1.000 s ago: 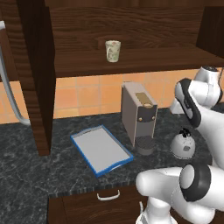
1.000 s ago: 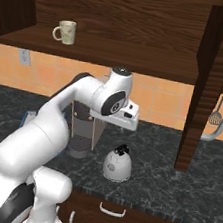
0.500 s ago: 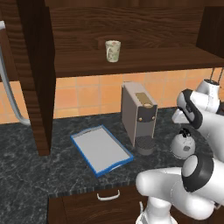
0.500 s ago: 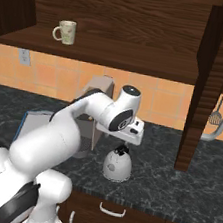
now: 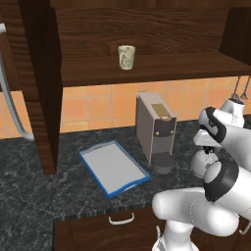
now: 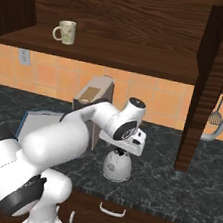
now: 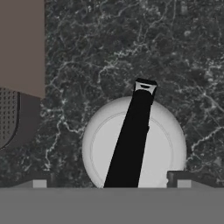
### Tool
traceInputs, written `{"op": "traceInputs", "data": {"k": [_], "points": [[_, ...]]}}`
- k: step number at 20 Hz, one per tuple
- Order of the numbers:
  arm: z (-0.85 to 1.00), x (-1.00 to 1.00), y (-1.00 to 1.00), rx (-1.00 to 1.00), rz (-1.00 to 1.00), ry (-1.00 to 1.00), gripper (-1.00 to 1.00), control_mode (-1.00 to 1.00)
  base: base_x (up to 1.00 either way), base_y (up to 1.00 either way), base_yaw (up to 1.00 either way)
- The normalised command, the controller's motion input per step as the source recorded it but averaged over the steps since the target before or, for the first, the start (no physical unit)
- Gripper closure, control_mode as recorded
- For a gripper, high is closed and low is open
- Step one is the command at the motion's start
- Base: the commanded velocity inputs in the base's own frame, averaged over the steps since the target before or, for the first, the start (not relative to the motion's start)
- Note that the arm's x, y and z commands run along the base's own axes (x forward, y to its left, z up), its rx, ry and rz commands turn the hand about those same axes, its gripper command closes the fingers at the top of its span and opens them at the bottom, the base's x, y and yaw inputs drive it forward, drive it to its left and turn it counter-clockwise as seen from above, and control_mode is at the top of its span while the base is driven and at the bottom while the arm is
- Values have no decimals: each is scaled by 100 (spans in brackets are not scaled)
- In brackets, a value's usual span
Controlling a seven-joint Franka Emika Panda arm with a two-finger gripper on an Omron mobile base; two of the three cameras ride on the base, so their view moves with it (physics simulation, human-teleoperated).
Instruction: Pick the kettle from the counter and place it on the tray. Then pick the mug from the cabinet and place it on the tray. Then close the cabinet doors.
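Note:
The silver-grey kettle stands on the dark speckled counter, right of the coffee machine. My gripper hangs directly above it, open. In the hand view the kettle's dome and black handle lie between the two fingertips; I cannot tell whether they touch it. In the left base view the arm partly hides the kettle. The blue-rimmed tray lies left of the machine. The cream mug stands on the cabinet shelf. Both cabinet doors stand open.
A tall grey coffee machine stands between the tray and the kettle, close to my hand. Drawers with curved handles sit below the counter edge. Utensils hang on the tiled wall at the right.
My hand has come down from above the coffee machine's height to just over the kettle, jaws open throughout. The kettle, mug and tray have not moved.

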Motion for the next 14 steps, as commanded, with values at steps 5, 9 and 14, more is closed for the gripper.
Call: {"op": "traceInputs", "data": {"k": [5,9,14], "points": [[-19,4,-2,1,0,2,100,-100,0,0,0],[0,-1,0,0,0,0,100,-100,0,0,0],[22,-10,25,0,0,0,100,-100,0,0,0]]}}
